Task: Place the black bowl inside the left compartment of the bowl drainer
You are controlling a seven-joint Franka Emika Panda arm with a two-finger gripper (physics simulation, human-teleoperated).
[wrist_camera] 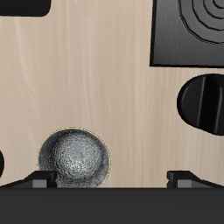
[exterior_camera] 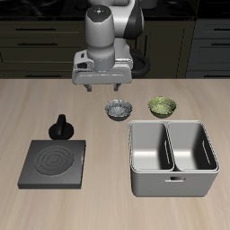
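Note:
The black bowl [exterior_camera: 119, 110] [wrist_camera: 75, 160] sits upright on the table, dark outside and pale speckled inside. My gripper [exterior_camera: 101, 91] [wrist_camera: 112, 179] hangs open above the table, just behind the bowl and offset to one side, holding nothing. In the wrist view the bowl lies close to one fingertip [wrist_camera: 39, 179], not between the two. The bowl drainer [exterior_camera: 173, 184] is a light-grey bin with two deep wells, standing nearer the table's front edge. Both wells are empty, including the left compartment [exterior_camera: 151, 149].
An olive-green bowl [exterior_camera: 162, 107] stands beside the black bowl, just behind the drainer. A flat black square plate [exterior_camera: 54, 163] [wrist_camera: 192, 31] with rings lies near the front edge. A small black knobbed object [exterior_camera: 63, 128] [wrist_camera: 203, 103] stands behind that plate.

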